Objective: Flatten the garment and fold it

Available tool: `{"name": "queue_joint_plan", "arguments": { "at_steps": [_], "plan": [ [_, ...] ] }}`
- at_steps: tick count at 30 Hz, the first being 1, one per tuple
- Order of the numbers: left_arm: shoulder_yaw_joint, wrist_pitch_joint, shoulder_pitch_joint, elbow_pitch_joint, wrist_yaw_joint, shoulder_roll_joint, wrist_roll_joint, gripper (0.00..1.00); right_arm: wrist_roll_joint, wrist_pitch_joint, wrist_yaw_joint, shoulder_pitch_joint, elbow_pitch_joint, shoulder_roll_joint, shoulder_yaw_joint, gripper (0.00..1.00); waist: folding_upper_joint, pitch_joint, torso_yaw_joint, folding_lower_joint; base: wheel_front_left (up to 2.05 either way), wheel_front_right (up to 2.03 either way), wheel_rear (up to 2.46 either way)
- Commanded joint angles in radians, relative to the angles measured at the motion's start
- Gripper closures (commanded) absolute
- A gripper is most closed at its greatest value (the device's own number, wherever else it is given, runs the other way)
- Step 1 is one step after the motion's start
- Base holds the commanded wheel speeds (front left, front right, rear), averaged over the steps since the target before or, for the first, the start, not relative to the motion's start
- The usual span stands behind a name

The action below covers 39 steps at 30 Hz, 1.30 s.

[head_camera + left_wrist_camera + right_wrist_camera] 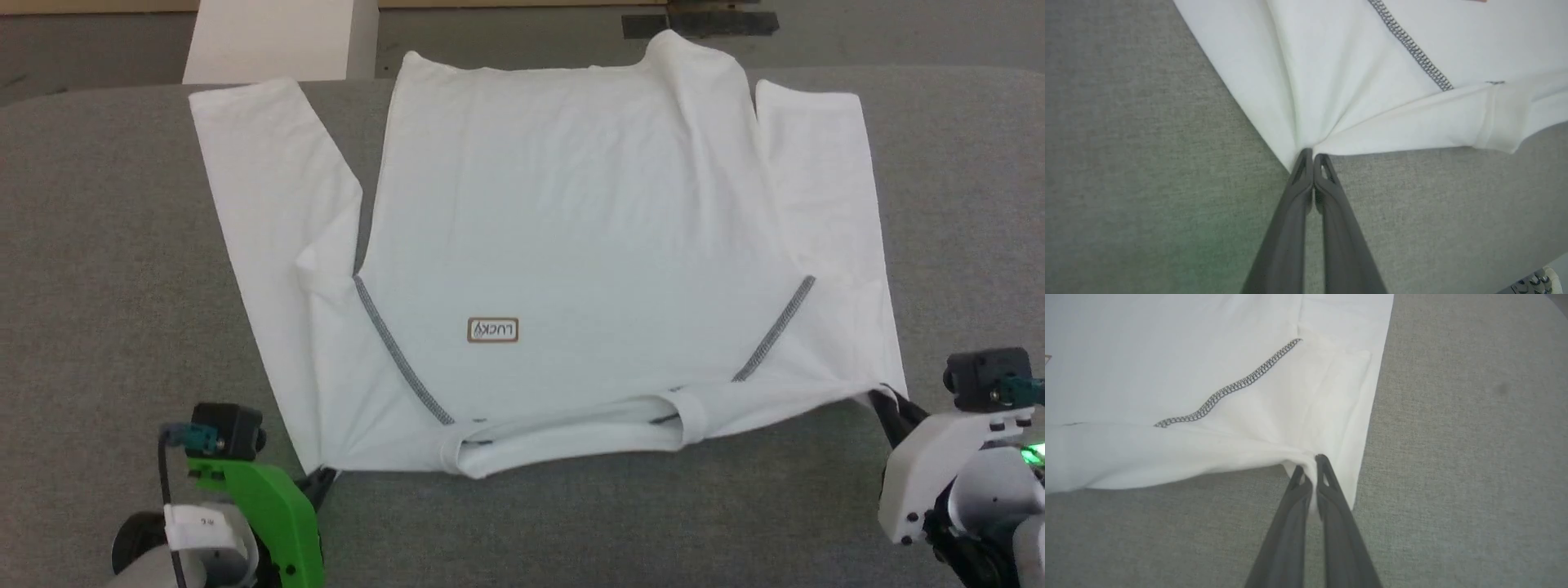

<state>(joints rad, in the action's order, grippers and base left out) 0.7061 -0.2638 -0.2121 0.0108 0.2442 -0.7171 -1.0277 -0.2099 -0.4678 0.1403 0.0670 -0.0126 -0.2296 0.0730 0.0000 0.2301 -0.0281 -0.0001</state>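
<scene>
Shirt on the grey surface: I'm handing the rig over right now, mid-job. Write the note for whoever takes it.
Left claw: shut on the shirt at its near left shoulder corner.
Right claw: shut on the near right shoulder corner.
Shirt: spread on the grey surface, collar toward the robot, hem at the far side, left-side sleeve and right-side sleeve lying alongside the body.
Done: mostly flattened.
Left: smooth the ridge near the far right hem and the gathers at both claws; no fold made yet.
</scene>
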Motion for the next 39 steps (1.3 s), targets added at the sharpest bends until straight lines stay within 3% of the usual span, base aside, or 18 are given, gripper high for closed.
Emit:
{"name": "queue_joint_plan", "arguments": {
  "at_steps": [1, 6, 15, 20, 26, 27, 28, 29, 33, 39],
  "plan": [
    [0.007, -0.016, 0.054, 0.003, 0.024, -0.024, -0.012, 1.0, 0.008, -0.021, -0.01, -0.031, 0.021, 0.014, 0.024, 1.0, 0.0, -0.035, 0.011, 0.0001, 0.0, 0.0, 0.0],
    [0.019, -0.044, 0.155, -0.052, 0.073, -0.034, -0.061, 1.0, 0.017, -0.124, -0.01, -0.123, 0.087, 0.072, 0.06, 1.0, 0.0, -0.063, 0.016, 0.0001, 0.0, 0.0, 0.0],
    [0.049, -0.11, 0.266, -0.118, 0.144, -0.058, -0.114, 1.0, 0.036, -0.325, -0.01, -0.23, 0.144, 0.116, 0.12, 1.0, 0.0, -0.086, 0.028, 0.0001, 0.0, 0.0, 0.0],
    [0.056, -0.086, 0.258, -0.112, 0.14, -0.032, -0.096, 1.0, 0.057, -0.371, -0.01, -0.26, 0.117, 0.135, 0.135, 1.0, 0.0, -0.084, 0.038, 0.0001, 0.0, 0.0, 0.0],
    [0.065, -0.055, 0.241, -0.074, 0.117, 0.01, -0.083, 1.0, 0.054, -0.335, -0.01, -0.262, 0.036, 0.147, 0.116, 1.0, 0.0, -0.091, 0.038, 0.0001, 0.0, 0.0, 0.0],
    [0.06, -0.036, 0.238, -0.068, 0.114, 0.019, -0.079, 1.0, 0.05, -0.317, -0.01, -0.259, 0.034, 0.148, 0.115, 0.84, 0.0, -0.092, 0.038, 0.0001, 0.0, 0.0, 0.0],
    [0.055, -0.015, 0.238, -0.06, 0.107, 0.029, -0.075, 0.57, 0.042, -0.294, -0.01, -0.257, 0.031, 0.149, 0.114, 0.39, 0.0, -0.096, 0.038, 0.0001, 0.0, 0.0, 0.0],
    [0.054, 0.0, 0.238, -0.052, 0.097, 0.037, -0.073, 0.0, 0.032, -0.276, -0.01, -0.257, 0.028, 0.151, 0.114, 0.0, 0.0, -0.1, 0.038, 0.0001, 0.0, 0.0, 0.0],
    [0.03, 0.078, 0.227, -0.038, 0.06, 0.066, -0.065, 0.0, 0.0, -0.183, -0.01, -0.264, 0.056, 0.148, 0.107, 0.0, 0.0, -0.114, 0.04, 0.0001, 0.0, 0.0, 0.0],
    [-0.058, 0.277, 0.172, -0.054, 0.046, 0.083, 0.006, 0.0, -0.025, 0.035, -0.01, -0.261, 0.142, 0.154, 0.117, 0.0, 0.0, -0.117, 0.032, 0.0001, 0.0, 0.0, 0.0]
  ]
}}
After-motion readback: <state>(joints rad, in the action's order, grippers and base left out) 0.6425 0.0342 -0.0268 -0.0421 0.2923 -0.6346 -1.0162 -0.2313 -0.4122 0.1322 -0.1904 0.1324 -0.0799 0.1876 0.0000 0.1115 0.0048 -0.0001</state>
